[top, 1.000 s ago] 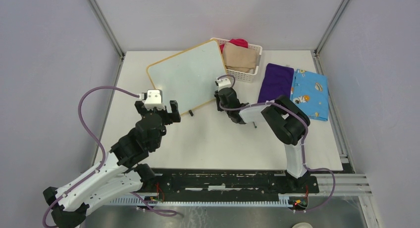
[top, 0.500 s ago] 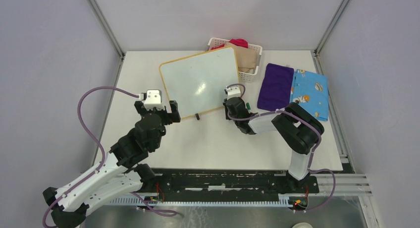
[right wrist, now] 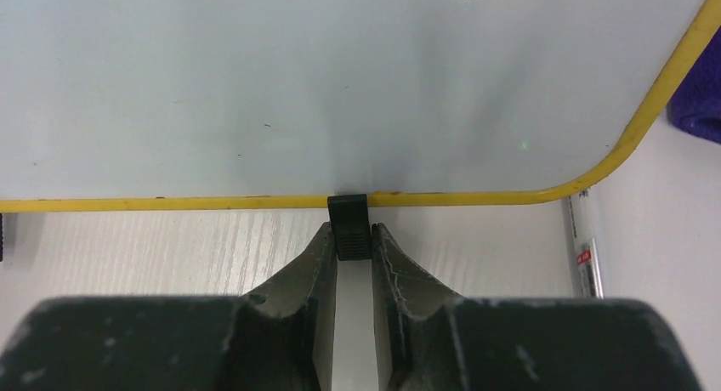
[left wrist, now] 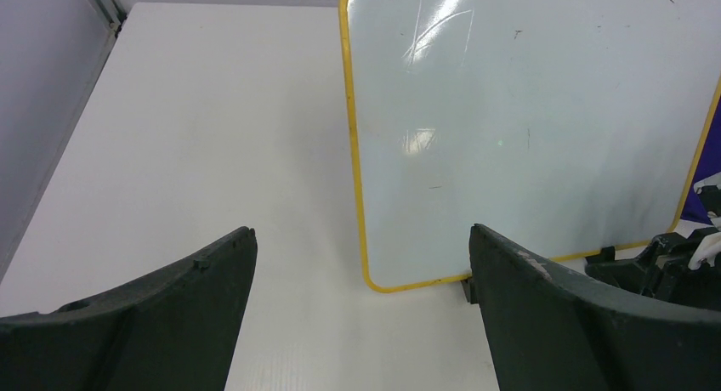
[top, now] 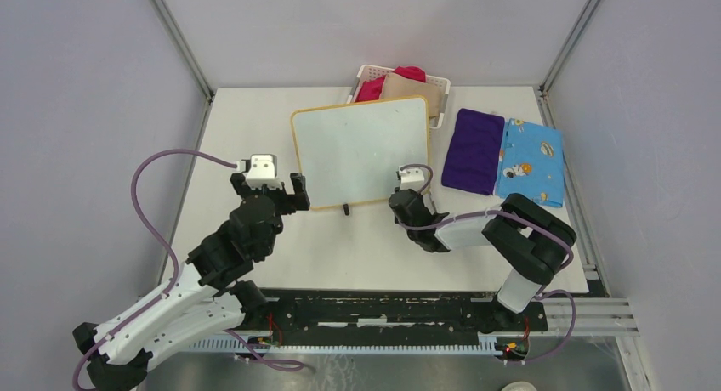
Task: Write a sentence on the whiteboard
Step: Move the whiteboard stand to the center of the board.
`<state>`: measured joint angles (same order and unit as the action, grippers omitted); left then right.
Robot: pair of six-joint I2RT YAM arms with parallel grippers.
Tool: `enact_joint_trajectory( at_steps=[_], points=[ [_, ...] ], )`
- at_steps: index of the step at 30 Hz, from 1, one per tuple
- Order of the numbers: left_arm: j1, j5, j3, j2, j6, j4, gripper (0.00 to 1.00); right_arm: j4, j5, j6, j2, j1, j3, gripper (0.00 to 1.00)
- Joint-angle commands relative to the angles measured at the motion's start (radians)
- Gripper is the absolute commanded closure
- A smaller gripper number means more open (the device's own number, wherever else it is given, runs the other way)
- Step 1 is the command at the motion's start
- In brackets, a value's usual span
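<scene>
The right pincer [right wrist: 353, 238] is closed on a small black foot [right wrist: 349, 214] clipped to the near edge of the whiteboard [right wrist: 340, 85], one finger on each side of it. From there the board runs away toward 12 o'clock. It lies across the far middle of the counter [top: 229, 153], and its face is bare, with no writing on it.

The board looks thin, stiff and light, with a slick face and a narrow yellow frame. It would probably slide easily over the counter. The foot gives a firm but very small hold, so the board may swing around it or the clip may slip off. The frame edge near a corner looks the surer place to grip.

A marker [right wrist: 585, 251] lies just beside the board's near corner, at 3 o'clock of the pincer.

The right arm is folded low, with its elbow out toward 4 o'clock and its forearm close over the counter.

The left pincer [left wrist: 361, 231] is spread wide and holds nothing. It faces 12 o'clock at the board's 8 o'clock corner, and its arm reaches up from 7 o'clock.

A white basket [top: 366, 72] of cloths touches the board's far edge. A purple cloth [top: 472, 149] and a blue cloth [top: 531, 161] lie at the board's 3 o'clock.
</scene>
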<state>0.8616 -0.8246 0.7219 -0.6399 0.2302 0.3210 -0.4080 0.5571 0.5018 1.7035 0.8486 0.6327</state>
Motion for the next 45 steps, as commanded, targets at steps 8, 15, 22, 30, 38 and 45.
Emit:
enact_joint_trajectory(
  at_steps=[8,15,22,30,38,45],
  points=[
    [0.001,0.034,0.026,0.009,-0.005,-0.019,0.01,0.231,0.061,0.12,-0.008,0.081,-0.019,1.0],
    [0.001,0.036,0.025,0.01,-0.006,-0.02,0.01,0.207,-0.006,0.046,0.028,0.08,-0.005,1.0],
    [0.001,0.035,0.025,0.009,-0.006,-0.02,0.01,0.236,-0.021,0.072,0.037,0.086,0.016,0.99],
    [0.001,0.038,0.025,0.017,-0.005,-0.019,0.01,0.229,-0.033,0.069,-0.054,0.085,-0.043,0.65],
    [0.001,0.038,0.025,0.031,-0.004,-0.019,0.0,0.308,-0.082,0.033,-0.28,0.086,-0.111,0.46],
    [0.0,0.044,0.026,0.026,0.032,-0.037,0.0,0.398,0.002,-0.079,-0.564,0.05,-0.216,0.42]
  ],
)
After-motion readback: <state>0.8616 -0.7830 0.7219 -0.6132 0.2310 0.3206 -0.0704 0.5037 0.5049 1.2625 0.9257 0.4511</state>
